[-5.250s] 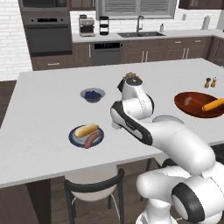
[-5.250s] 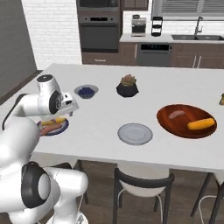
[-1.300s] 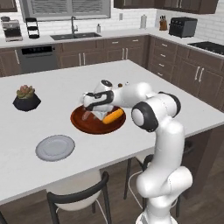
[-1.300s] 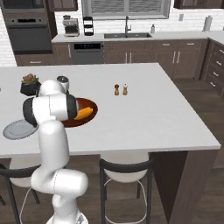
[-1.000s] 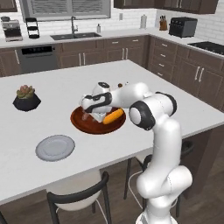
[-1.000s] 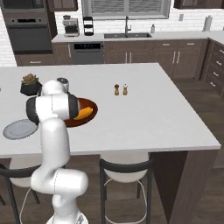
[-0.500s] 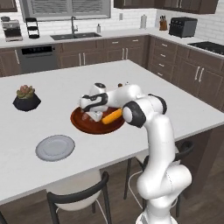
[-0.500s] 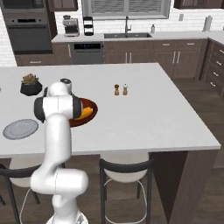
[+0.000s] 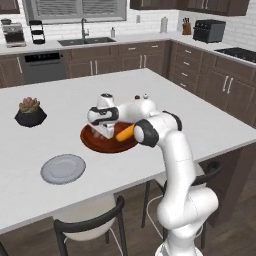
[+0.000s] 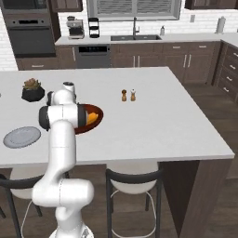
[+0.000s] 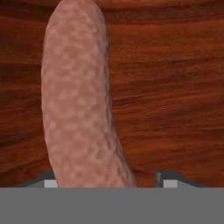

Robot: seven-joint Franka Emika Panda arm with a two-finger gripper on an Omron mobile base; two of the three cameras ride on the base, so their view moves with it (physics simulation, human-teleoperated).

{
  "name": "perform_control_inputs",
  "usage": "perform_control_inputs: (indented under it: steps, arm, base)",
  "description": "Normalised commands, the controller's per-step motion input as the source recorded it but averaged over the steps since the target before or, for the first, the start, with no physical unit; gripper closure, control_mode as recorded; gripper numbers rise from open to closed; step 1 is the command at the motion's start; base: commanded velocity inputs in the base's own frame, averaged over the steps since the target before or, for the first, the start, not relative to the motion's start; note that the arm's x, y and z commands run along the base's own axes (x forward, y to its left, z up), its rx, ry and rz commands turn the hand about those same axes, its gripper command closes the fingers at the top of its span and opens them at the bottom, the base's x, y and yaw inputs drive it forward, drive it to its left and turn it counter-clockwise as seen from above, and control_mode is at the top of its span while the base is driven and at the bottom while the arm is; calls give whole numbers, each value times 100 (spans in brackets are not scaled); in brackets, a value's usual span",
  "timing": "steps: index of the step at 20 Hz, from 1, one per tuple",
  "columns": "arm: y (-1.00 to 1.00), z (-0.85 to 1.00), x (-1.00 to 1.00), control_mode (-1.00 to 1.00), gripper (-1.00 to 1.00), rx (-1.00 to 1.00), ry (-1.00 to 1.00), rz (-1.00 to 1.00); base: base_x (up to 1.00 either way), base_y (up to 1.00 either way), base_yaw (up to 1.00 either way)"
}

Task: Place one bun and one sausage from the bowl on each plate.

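One bowl (image 9: 102, 145) sits on the desk (image 9: 65, 107), holding one sausage (image 11: 78, 100) and one bun (image 9: 124, 132). The end effector (image 9: 106, 131) reaches in, fingers wide around the sausage. One grey plate (image 9: 62, 168) and one plant pot (image 9: 30, 112) sit nearby.

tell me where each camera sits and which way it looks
Left base view: behind the arm to its left, looking forward and down over the island; the arm rises at lower right, reaching to the bowl.
Right base view: behind to its right; the arm rises at lower left, hiding part of the bowl.
Hand view: on the hand, looking close along the tool at a sausage on the bowl's wood.
Both base views share the bowl, bun, grey plate and plant pot.
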Motion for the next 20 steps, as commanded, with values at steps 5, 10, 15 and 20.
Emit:
perform_control_inputs:
  steps: [5,10,15,20]
  arm:
    - [-17,-3,-19,-100,100,0,0,0]
    - [-24,73,-99,-100,100,3,-27,3]
    - [86,100,-100,-100,100,-5,-14,23]
    - [93,79,-100,-100,100,-11,0,29]
  base:
    - [0,0,0]
    - [0,0,0]
    - [0,0,0]
    - [0,0,0]
